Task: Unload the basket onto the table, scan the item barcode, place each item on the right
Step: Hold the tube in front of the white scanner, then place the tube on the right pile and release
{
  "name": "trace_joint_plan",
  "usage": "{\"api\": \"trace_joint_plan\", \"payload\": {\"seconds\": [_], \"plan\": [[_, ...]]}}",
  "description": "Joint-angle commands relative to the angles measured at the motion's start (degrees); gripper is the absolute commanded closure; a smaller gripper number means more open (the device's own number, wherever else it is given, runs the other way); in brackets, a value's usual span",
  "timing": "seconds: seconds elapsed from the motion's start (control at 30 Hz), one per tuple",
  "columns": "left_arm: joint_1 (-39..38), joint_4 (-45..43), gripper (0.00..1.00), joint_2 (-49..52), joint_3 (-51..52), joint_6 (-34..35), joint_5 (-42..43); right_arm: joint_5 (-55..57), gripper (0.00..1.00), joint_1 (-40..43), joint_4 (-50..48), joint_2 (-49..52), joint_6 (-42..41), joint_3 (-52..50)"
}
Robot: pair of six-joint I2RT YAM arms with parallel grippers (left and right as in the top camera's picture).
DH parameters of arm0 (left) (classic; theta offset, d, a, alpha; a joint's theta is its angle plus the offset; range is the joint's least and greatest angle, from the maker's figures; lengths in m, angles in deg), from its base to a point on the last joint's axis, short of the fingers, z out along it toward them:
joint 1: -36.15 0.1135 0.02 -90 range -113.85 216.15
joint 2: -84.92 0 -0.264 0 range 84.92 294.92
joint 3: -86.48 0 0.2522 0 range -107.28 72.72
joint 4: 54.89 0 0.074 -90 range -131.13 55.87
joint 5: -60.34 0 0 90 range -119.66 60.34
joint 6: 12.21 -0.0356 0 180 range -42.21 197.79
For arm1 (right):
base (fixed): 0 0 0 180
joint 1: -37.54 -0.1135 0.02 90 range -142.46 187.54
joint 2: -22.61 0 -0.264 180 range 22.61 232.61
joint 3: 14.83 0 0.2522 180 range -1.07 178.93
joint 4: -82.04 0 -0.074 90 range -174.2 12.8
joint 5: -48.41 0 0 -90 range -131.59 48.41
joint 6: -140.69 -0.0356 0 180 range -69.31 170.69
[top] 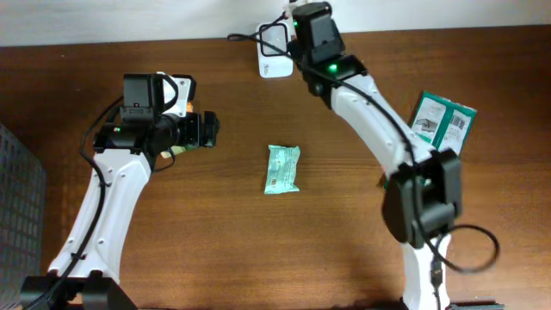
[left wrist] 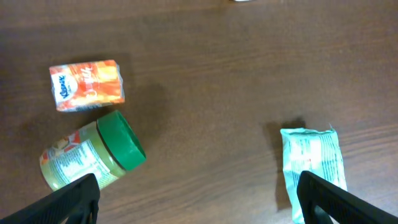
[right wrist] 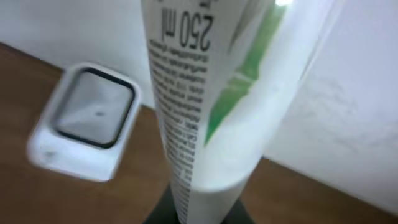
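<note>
My left claw (top: pixel 209 129) is hanging wide open and empty over the orange tissue pack (left wrist: pixel 87 85) and the round jar with a green lid (left wrist: pixel 93 155), which is lying on its side. If the claw is dropping lower, the jar could roll. The mint-green foil packet (top: pixel 282 169) is lying in the middle. My right claw (top: pixel 293 19) is gripping the white plastic tube with a green stripe (right wrist: pixel 205 93) just beside the white box-shaped scanner (right wrist: pixel 84 121). I am fearing the barcode is facing away from the window, or the tube is bumping the scanner.
</note>
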Motion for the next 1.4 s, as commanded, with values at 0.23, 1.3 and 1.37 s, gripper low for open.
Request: {"api": "trace_joint_plan", "payload": {"seconds": [0.23, 1.3, 1.37], "plan": [[0.2, 0.1, 0.0, -0.7, -0.8, -0.5, -0.2, 13.0, 0.96, -3.1, -22.8, 15.8, 33.5, 1.2], [0.2, 0.1, 0.01, -0.7, -0.8, -0.5, -0.2, -31.5, 0.96, 22.9, 55.5, -15.0, -19.8, -4.7], [0.2, 0.1, 0.01, -0.8, -0.8, -0.5, -0.2, -31.5, 0.96, 26.3, 54.9, -15.0, -20.1, -10.0]]}}
